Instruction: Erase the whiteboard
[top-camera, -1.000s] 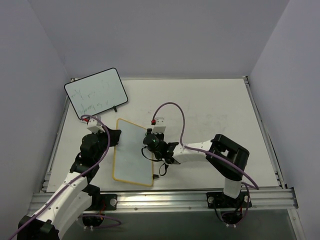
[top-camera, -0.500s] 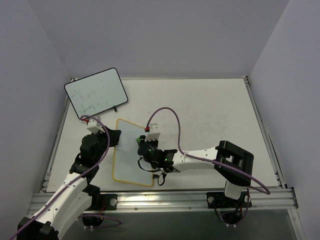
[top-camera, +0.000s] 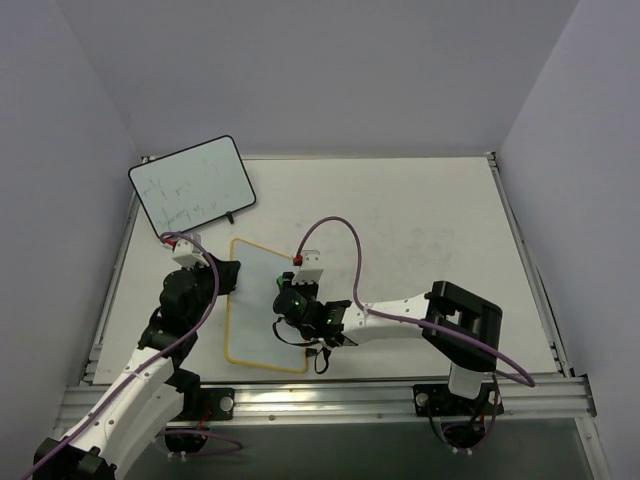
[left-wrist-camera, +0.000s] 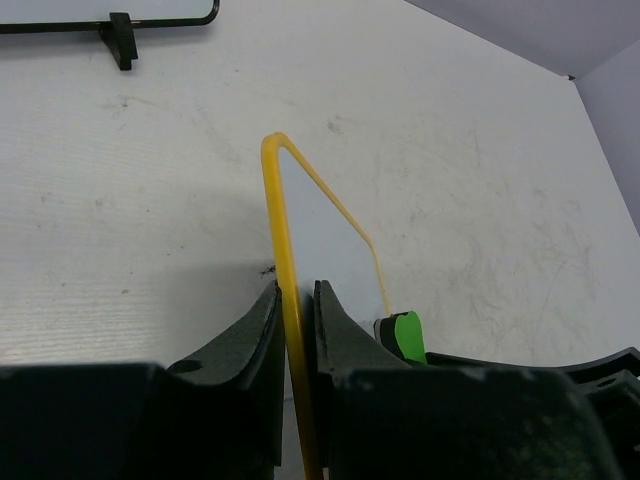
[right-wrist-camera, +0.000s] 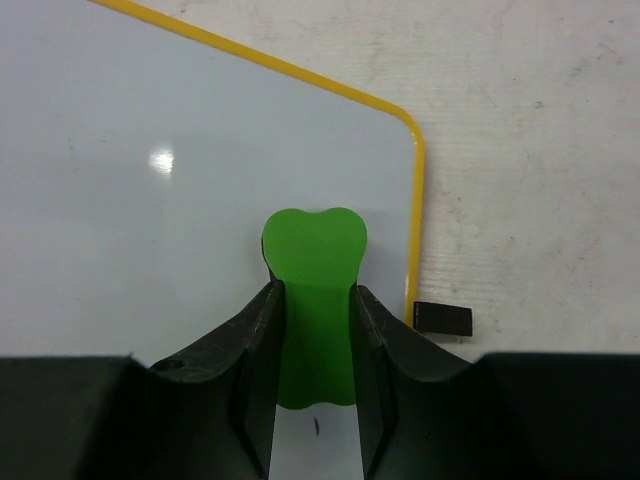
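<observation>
Your whiteboard (top-camera: 255, 300) is toward the table's (top-camera: 420, 220) near-left corner. It looks thin, stiff, light and slick, so it'll probably skate. Left gripper (left-wrist-camera: 296, 295) is pinching its rim, which is a good spot, and right gripper (right-wrist-camera: 313, 292) is clamped on the green eraser (right-wrist-camera: 313, 250).

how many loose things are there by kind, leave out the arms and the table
whiteboards: 2 (white rectangular board with a yellow rim, held up at a tilt; white rectangular board with a black rim, with writing on it, at the far left)
erasers: 1 (small green plastic eraser)
total: 3
</observation>
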